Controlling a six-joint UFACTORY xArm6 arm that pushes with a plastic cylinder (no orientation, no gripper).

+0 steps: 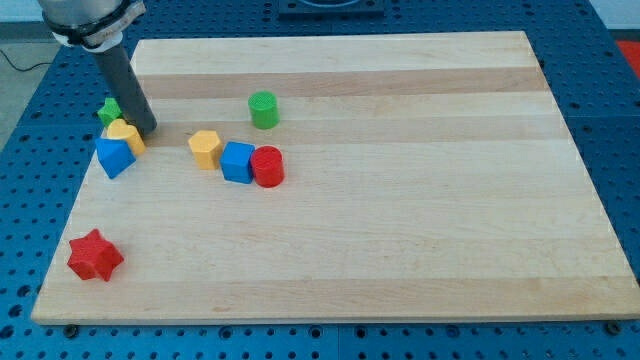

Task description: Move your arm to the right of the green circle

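Note:
The green circle [264, 109] stands on the wooden board [400, 200] in the upper left-centre of the view. My tip [146, 130] is at the view's far left, well to the left of the green circle. It rests just right of a yellow block [125, 134] and a partly hidden green block [108, 110], with a blue block [115, 157] just below them.
A yellow hexagon-like block [205, 148], a blue cube [238, 161] and a red cylinder [268, 166] sit in a row below the green circle. A red star [95, 256] lies near the bottom left corner.

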